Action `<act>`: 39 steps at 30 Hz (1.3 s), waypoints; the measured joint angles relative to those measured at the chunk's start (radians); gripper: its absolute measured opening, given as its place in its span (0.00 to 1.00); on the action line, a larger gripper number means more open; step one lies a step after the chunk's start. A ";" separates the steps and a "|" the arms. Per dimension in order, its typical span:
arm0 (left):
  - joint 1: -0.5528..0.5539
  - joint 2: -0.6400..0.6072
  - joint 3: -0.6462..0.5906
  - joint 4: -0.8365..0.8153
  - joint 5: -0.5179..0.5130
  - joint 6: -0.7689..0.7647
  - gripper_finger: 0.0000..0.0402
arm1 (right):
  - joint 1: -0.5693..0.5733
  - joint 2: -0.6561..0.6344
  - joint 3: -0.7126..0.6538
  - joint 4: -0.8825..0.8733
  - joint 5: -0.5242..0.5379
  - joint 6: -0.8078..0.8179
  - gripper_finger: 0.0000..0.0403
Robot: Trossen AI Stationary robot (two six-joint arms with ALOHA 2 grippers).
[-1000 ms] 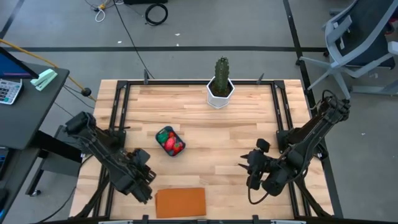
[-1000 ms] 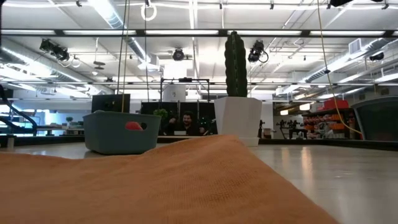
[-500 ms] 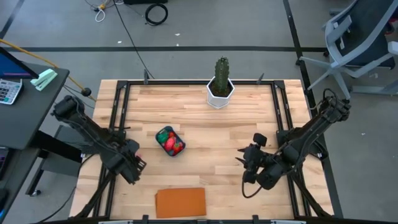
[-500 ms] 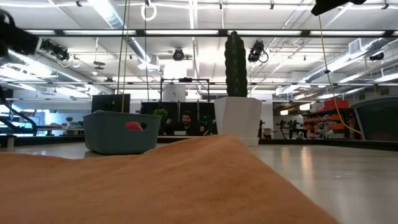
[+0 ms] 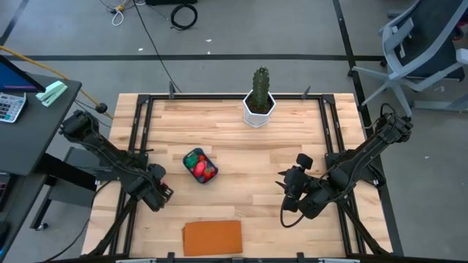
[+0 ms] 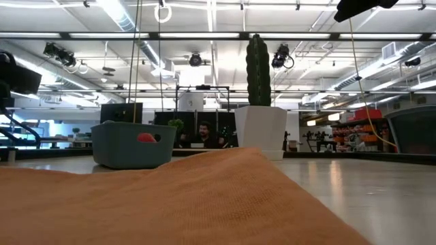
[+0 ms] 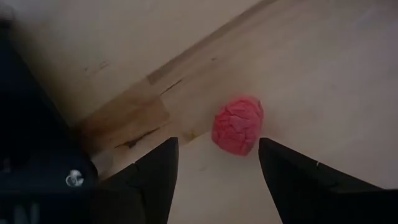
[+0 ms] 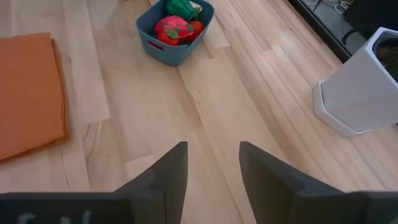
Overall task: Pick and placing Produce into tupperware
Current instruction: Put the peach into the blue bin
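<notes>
Lying on bare wood, a crinkled pink-red toy fruit (image 7: 237,125).

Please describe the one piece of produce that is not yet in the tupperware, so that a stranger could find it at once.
Start from the wooden table and go to its left edge, where the left gripper hangs open. Just ahead of its fingers a small pink-red berry with a bumpy skin lies on the bare wood. Unlike the other produce it lies alone, outside the blue tupperware.

From above, the teal tupperware (image 5: 199,166) sits left of centre on the table (image 5: 292,146), holding red and green produce (image 5: 202,169). The left gripper (image 5: 158,192) hovers just left of it, its fingers seemingly parted; the right gripper (image 5: 287,191) waits well apart
</notes>
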 joint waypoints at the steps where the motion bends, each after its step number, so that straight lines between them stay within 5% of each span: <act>1: 0.002 0.000 -0.003 0.002 0.000 0.000 0.57 | 0.000 0.000 0.000 0.000 0.000 0.000 0.38; 27: 0.007 0.002 -0.017 0.084 -0.072 -0.002 0.42 | 0.000 0.000 0.000 0.000 0.000 0.000 0.38; 39: 0.007 0.002 -0.017 0.082 -0.088 -0.028 0.07 | 0.000 0.000 0.000 0.000 0.000 0.000 0.38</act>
